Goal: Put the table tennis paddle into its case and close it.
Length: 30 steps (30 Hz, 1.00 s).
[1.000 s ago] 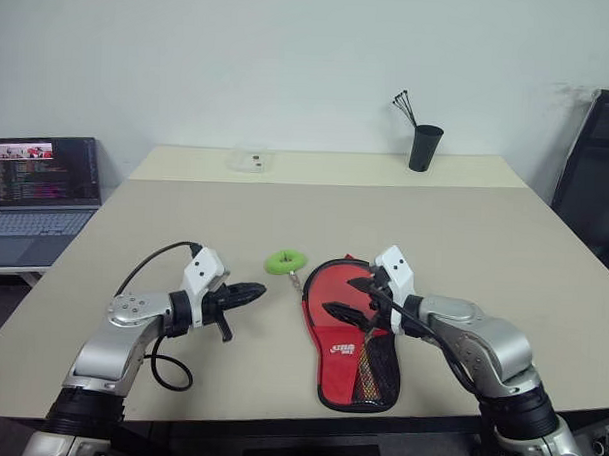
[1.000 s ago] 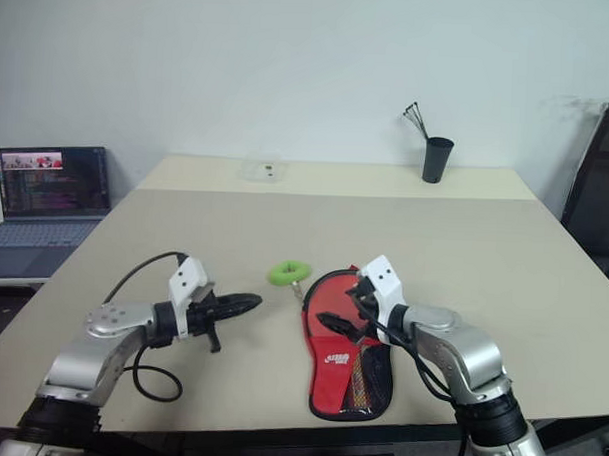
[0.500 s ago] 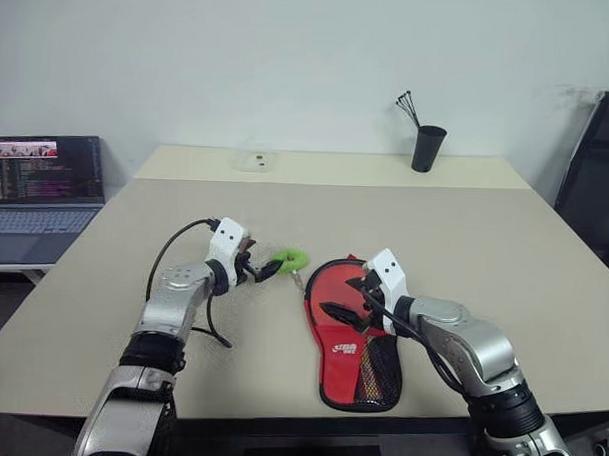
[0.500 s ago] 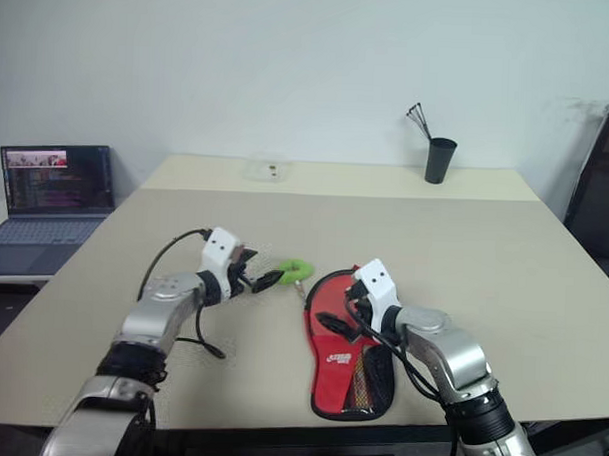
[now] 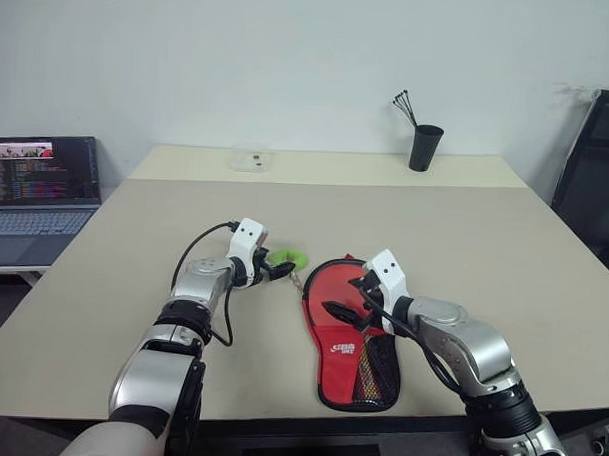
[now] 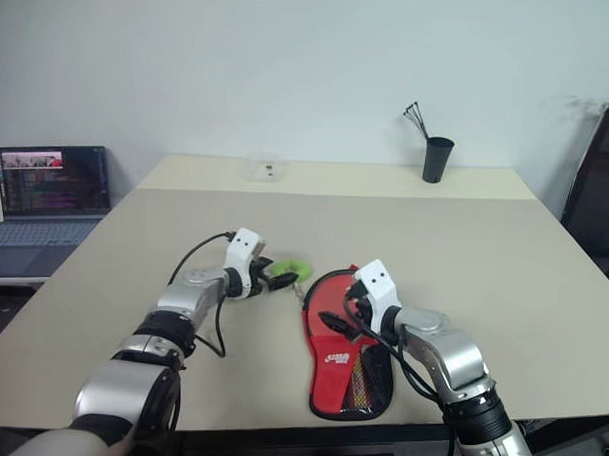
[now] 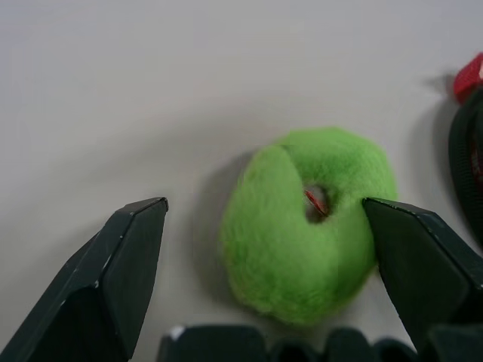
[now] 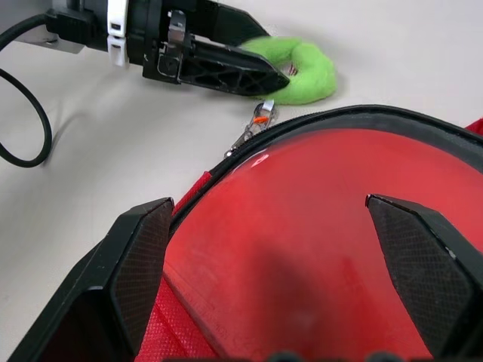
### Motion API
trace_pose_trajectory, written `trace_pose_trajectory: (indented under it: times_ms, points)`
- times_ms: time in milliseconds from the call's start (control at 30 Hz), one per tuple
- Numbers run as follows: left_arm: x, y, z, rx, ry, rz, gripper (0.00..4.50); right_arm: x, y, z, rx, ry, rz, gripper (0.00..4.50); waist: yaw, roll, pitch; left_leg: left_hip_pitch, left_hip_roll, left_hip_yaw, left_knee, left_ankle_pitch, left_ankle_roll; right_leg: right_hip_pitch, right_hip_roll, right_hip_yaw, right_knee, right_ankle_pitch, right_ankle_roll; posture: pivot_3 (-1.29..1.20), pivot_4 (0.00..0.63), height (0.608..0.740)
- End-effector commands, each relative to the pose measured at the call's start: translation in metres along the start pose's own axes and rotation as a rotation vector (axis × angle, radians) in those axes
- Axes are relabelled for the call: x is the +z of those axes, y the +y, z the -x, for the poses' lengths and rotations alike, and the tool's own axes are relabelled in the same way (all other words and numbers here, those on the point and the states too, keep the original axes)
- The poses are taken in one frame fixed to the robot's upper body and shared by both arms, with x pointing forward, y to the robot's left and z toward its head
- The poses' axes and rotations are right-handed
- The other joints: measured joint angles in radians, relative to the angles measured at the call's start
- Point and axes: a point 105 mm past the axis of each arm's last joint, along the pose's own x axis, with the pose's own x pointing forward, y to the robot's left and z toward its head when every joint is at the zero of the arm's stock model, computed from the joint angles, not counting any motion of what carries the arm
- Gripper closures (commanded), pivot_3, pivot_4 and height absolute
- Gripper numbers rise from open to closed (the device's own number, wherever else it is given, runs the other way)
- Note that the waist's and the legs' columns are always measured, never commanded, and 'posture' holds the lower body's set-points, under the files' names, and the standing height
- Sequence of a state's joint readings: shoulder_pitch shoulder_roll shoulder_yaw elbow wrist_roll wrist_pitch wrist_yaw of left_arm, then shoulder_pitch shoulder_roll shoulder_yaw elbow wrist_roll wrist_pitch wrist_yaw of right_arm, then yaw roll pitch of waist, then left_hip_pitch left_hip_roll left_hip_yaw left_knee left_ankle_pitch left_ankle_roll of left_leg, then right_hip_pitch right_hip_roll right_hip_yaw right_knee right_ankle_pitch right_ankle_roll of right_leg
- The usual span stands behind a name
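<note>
We see the case (image 5: 346,335) lying on the beige counter (image 5: 484,254) with the table tennis paddle (image 8: 332,226) inside it, its red face showing at the unzipped edge; our right claw (image 5: 350,297) hovers spread wide above that face; our left claw (image 7: 264,264) stands wide open around the green ring tag (image 7: 309,219), gripping nothing.
</note>
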State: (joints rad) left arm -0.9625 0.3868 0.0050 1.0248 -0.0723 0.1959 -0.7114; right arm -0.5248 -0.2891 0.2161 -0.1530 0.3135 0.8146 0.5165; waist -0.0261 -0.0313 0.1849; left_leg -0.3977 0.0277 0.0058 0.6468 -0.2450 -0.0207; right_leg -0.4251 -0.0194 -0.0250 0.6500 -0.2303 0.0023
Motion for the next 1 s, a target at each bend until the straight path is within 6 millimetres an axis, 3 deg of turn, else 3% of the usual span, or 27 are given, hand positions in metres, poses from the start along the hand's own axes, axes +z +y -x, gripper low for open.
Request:
trace_pose_trajectory:
  times_ms: [33,433,800,1000]
  points:
    - [0.005,-0.004,-0.003,-0.026,0.0,-0.017,0.41,0.011,0.0,0.003,-0.013,-0.05,0.013,0.0,0.0,0.0,0.0,0.0,0.0,0.0,0.0,0.0,0.0,0.0,0.0,0.0,0.0,0.0,0.0,0.0,0.15,0.74]
    - [-0.003,-0.005,-0.001,-0.03,0.0,0.005,4.4,0.014,-0.006,-0.006,-0.073,-0.078,0.082,0.0,-0.004,0.0,0.0,0.004,0.0,0.002,0.001,0.0,0.0,0.0,0.0,0.003,0.007,-0.002,0.004,0.0,0.15,0.74]
    - [-0.001,-0.007,0.0,-0.035,-0.014,-0.006,4.49,-0.004,-0.016,-0.046,-0.127,-0.049,0.107,0.0,-0.005,-0.001,-0.001,0.008,0.0,0.005,0.001,0.0,0.0,0.0,0.0,0.007,0.01,-0.002,0.003,0.0,0.15,0.74]
    - [0.003,-0.004,0.001,-0.035,0.0,-0.08,4.49,-0.033,-0.033,-0.039,-0.19,0.075,0.089,0.0,-0.004,-0.001,-0.001,0.008,0.0,0.005,0.001,0.0,0.0,0.0,0.0,0.008,0.01,0.0,0.0,0.0,0.15,0.74]
